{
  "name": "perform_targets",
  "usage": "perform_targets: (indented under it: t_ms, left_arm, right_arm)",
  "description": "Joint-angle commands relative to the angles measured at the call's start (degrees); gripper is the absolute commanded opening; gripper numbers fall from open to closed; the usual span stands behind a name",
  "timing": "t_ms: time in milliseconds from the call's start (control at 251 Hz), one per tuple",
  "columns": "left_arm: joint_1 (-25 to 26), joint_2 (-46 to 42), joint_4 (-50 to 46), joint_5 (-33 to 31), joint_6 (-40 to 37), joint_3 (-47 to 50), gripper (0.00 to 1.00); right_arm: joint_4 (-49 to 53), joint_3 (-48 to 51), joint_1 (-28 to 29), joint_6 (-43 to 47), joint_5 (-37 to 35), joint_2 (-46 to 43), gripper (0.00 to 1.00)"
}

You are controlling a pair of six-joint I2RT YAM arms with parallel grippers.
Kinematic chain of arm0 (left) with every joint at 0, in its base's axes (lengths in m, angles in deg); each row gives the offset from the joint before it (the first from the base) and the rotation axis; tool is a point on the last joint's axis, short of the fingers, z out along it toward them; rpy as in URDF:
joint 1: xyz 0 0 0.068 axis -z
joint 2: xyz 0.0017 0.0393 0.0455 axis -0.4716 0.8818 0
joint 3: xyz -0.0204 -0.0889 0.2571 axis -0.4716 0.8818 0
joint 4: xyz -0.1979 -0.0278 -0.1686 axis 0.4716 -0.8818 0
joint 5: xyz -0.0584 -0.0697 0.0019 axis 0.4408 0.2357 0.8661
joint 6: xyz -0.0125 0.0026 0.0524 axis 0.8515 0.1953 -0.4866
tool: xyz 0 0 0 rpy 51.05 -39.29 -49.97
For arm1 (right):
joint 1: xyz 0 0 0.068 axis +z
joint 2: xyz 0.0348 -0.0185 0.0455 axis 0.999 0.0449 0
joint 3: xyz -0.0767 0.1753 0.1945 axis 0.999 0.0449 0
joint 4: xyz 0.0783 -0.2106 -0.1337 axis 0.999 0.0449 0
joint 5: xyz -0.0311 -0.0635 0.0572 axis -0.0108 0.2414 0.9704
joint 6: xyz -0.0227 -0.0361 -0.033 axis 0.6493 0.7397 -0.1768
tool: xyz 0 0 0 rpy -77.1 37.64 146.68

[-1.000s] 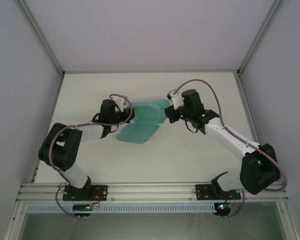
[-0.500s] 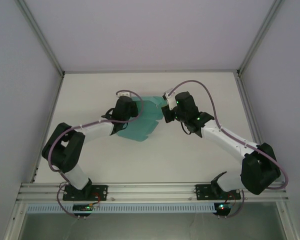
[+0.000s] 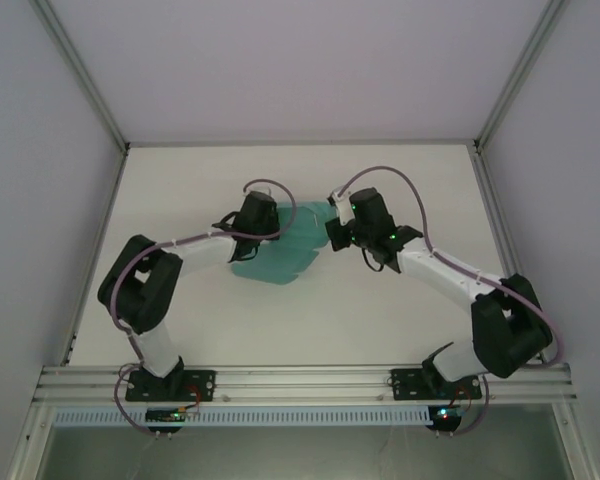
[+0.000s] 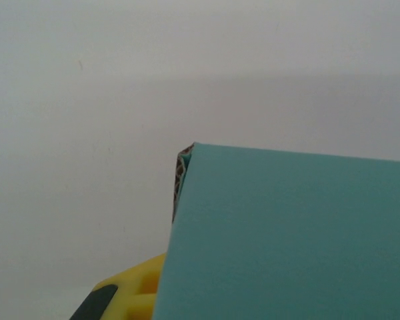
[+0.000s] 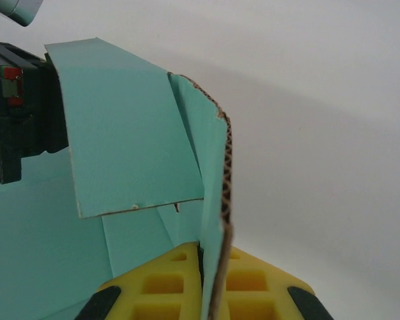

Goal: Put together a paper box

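A white table (image 3: 380, 310) is seen from above, enclosed by pale walls. The two arms are bent inward over its middle, so that their wrists face each other. Between them the paper box (image 3: 298, 245) is found, a teal-green corrugated card sheet that is only partly folded, with one broad panel spread toward the near edge and other flaps raised. The left gripper (image 3: 270, 228) is clenched on the sheet's left side; in its wrist view a teal panel (image 4: 287, 233) is pressed beside one yellow finger (image 4: 143, 293). The right gripper (image 5: 210, 280) is clamped on an upright flap, whose brown fluted edge (image 5: 223, 167) is pinched between the yellow pads (image 5: 167, 283).
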Motion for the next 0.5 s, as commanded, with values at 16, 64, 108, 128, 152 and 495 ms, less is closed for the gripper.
perform_targets:
  t_ms: [16, 64, 108, 128, 152, 495]
  left_arm:
    - [-2.54, 3.15, -6.48, -5.80, -5.59, 2.49, 0.04]
    - [-2.55, 3.39, -6.14, -5.39, -5.43, 2.84, 0.06]
    - [-2.54, 3.49, -5.81, -4.80, -5.35, 3.04, 0.09]
    - [-2.52, 3.53, -5.62, -4.45, -5.31, 3.16, 0.09]
    - [-2.55, 3.54, -5.17, -4.07, -5.20, 3.43, 0.09]
    - [-2.78, 3.05, 0.96, 1.56, -3.73, 4.84, 0.22]
  right_arm:
    - [1.19, 2.65, -0.49, -0.66, 4.73, 1.14, 0.00]
    - [-0.10, 3.71, -0.63, -0.62, 4.85, 1.67, 0.00]
    - [-0.98, 4.17, -0.74, -0.42, 5.60, 2.10, 0.00]
    - [-1.18, 4.38, -0.72, -0.37, 5.52, 2.29, 0.00]
    - [-1.49, 4.60, -0.66, -0.35, 5.18, 2.42, 0.00]
    - [-1.02, 4.86, -0.54, 2.70, 6.73, 3.43, 0.00]
